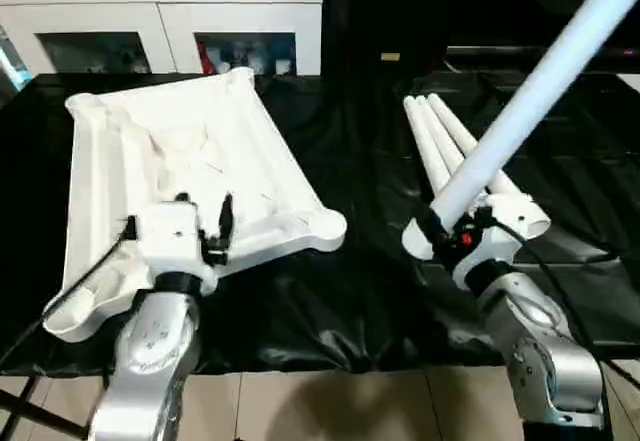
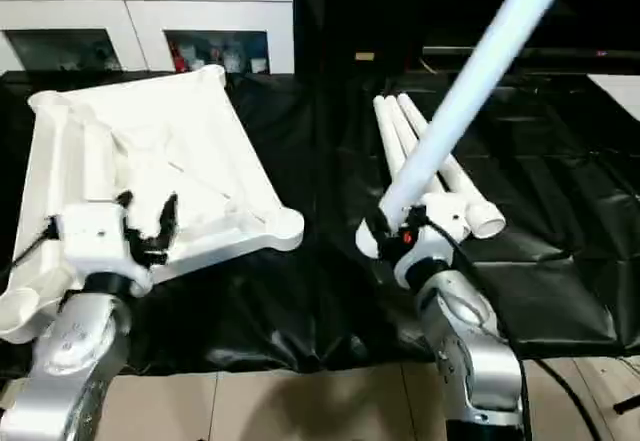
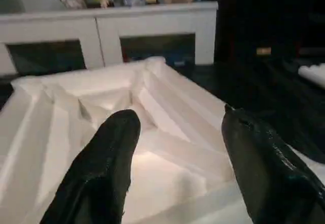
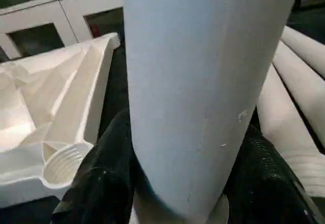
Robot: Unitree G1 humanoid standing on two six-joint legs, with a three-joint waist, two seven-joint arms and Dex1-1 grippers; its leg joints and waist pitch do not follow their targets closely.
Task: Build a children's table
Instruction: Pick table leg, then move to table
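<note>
The children's table is in pieces on a black cloth. Its white tabletop [image 1: 190, 151] lies upside down at the left, ribbed underside up, with a round corner socket [image 4: 61, 164] toward the middle. My left gripper [image 1: 204, 211] hovers over the tabletop's near edge. It is open, and its black fingers [image 3: 106, 158] have nothing between them. My right gripper [image 1: 455, 233] is shut on the thick end of one white leg [image 1: 545, 76], which slants up toward the far right. Other legs [image 1: 440, 146] lie side by side on the cloth just behind that gripper.
A white glass-doored cabinet [image 1: 160, 21] stands behind the table at the back left. The black cloth [image 1: 350, 291] ends at the table's front edge, with tiled floor [image 1: 330, 406] below. Bare cloth separates the tabletop from the lying legs.
</note>
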